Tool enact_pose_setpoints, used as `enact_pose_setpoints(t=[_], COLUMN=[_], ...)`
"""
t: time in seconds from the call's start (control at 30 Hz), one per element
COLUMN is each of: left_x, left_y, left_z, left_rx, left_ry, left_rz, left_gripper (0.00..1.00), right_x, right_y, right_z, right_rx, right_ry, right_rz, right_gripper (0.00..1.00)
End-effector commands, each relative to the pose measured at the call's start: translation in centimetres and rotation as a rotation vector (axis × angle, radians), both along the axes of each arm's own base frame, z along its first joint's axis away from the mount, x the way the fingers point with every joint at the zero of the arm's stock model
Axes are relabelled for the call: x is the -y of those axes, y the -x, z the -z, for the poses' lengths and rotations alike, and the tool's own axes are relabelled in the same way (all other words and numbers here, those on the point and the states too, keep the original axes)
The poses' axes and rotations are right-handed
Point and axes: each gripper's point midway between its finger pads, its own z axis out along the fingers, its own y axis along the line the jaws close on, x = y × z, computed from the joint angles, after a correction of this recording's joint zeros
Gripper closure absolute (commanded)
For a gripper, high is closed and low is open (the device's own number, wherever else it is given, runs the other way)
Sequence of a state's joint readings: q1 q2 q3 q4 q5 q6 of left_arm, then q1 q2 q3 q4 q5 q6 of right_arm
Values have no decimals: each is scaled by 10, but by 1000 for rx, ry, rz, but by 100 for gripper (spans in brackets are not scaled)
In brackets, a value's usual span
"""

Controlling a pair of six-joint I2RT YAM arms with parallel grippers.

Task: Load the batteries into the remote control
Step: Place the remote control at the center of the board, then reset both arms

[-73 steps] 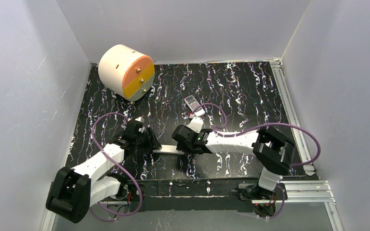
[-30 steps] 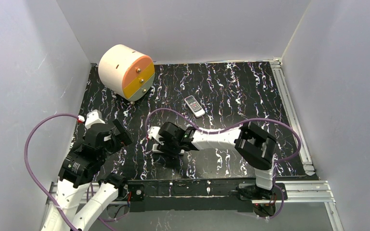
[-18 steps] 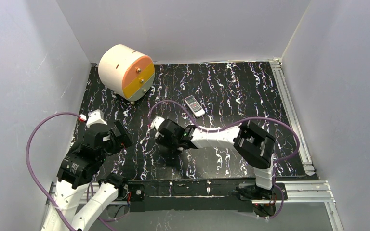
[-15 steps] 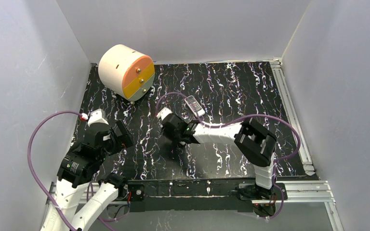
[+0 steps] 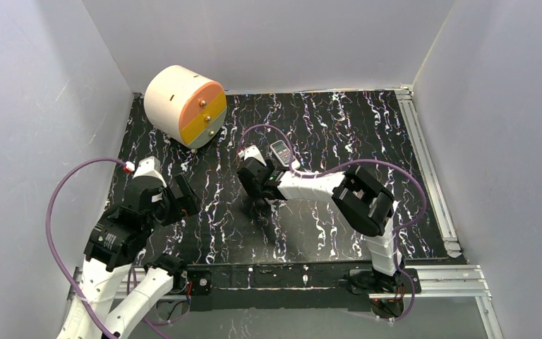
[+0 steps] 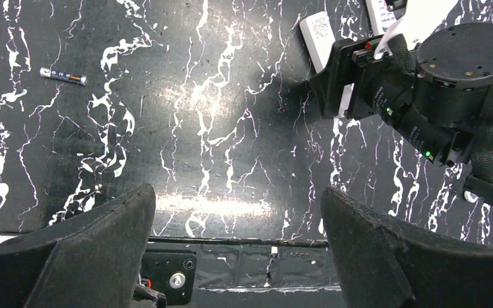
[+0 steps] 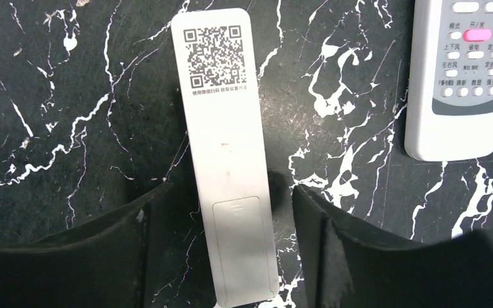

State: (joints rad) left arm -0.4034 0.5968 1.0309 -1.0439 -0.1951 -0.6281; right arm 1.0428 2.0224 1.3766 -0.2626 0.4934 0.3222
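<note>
**Table** (image 5: pixel 339 127), black marbled, with a **drum** (image 5: pixel 185 106) at its far left corner, apart from the work. **Left gripper** (image 6: pixel 237 212) hangs released and empty, probably placed to fetch. **Right gripper** (image 7: pixel 231 192) straddles the **slim remote** (image 7: pixel 221 128), jaws parted with a gap on each side. The remote lies back-up so that its **lid** (image 7: pixel 244 247), closed, is reachable. **Keypad remote** (image 7: pixel 462 77) lies just beside. **Battery** (image 6: pixel 63 76) lies alone on the table, well apart from both remotes.

It was a robotics lab test cell: plain white panels (image 5: pixel 42 106) boxed in a black marble-patterned tabletop (image 5: pixel 339 127), aluminium rails (image 5: pixel 424 162) edged its right and near sides, and two robot arms (image 5: pixel 310 187) trailing purple cables (image 5: pixel 51 201) were bolted along the front.
</note>
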Motion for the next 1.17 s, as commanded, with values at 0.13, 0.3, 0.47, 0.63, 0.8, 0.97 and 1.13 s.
enact_pose_setpoints(t=[0.13, 0.3, 0.47, 0.63, 0.8, 0.97, 1.13], left_x=[-2, -12, -20, -29, -40, -50, -56], left_y=[1, 5, 12, 21, 28, 39, 42], left_z=[-31, -51, -73, -93, -109, -122, -124], left_rx=[105, 202, 302, 386, 442, 498, 505], left_ry=[10, -9, -20, -43, -74, -107, -121], left_rz=[26, 19, 28, 35, 25, 22, 5], left_gripper=[1, 1, 2, 2, 1, 2, 2], right_x=[5, 90, 197, 275, 315, 348, 365], right_y=[2, 12, 39, 71, 88, 99, 104], right_z=[-92, -160, -223, -285, -323, -362, -381], right_rx=[93, 279, 457, 568, 617, 693, 737], right_ry=[-213, -261, -257, -229, -207, -270, -303], right_rz=[59, 236, 409, 394, 408, 470, 525], right_gripper=[12, 4, 1, 1, 1, 1, 1])
